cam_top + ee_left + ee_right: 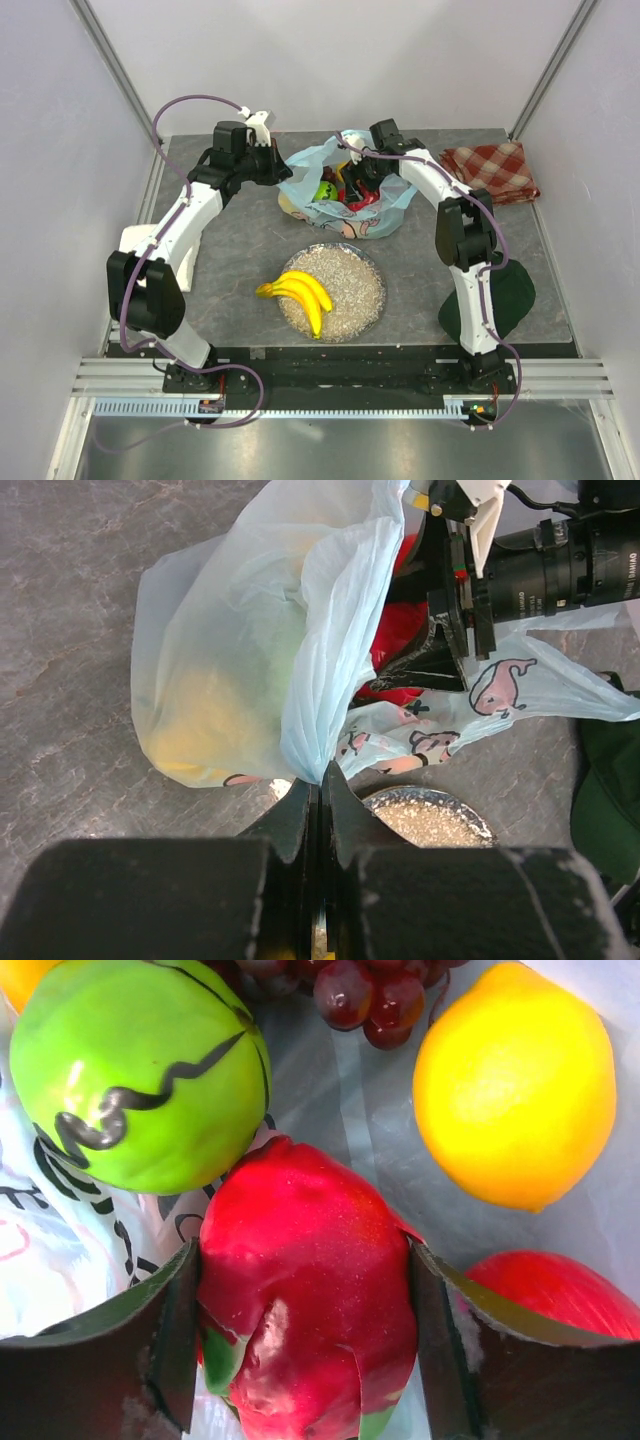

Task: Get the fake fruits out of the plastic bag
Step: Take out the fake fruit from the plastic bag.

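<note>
My left gripper (320,798) pinches a fold of the light blue crinkly plastic bag (225,650); inside it, my right gripper (305,1345) clasps the glossy pink-red dragon fruit (300,1250).

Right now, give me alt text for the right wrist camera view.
The right gripper clasps a pink-red dragon fruit inside the plastic bag. Around it lie a green fruit, purple grapes, a yellow fruit and a red apple.
</note>
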Robot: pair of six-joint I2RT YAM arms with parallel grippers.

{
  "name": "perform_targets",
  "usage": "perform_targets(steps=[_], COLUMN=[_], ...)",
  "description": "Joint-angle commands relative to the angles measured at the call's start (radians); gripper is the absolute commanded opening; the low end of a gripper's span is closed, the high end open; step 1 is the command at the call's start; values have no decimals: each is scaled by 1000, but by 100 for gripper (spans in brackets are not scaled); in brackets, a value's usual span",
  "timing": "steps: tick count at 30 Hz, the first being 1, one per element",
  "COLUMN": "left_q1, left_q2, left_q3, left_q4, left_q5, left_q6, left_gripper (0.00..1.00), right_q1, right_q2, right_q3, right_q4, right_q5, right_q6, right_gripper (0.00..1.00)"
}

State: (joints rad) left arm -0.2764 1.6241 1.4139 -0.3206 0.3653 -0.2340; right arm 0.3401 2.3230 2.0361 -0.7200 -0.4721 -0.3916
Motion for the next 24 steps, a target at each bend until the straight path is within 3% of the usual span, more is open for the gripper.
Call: perform_targets(steps=[1,9,13,24], left_q1=[6,8,8,8], left_q2=[-6,31,36,10], left_q3=[34,68,71,85], left_q4=[12,31,40,54], left_q5=[-22,-45,-49,-32], left_q6=[65,104,107,78], left_gripper=[2,2,2,2], right_q1=[-7,-6,-6,60], right_q2=[-77,-336,-477,-611], right_q3=[-50,-34,-106,-163], right_q4=[-35,51,160,271], right_q5=[66,-40,-100,-295], right_q6=[-46,22,82,238], right_gripper=[30,25,24,26])
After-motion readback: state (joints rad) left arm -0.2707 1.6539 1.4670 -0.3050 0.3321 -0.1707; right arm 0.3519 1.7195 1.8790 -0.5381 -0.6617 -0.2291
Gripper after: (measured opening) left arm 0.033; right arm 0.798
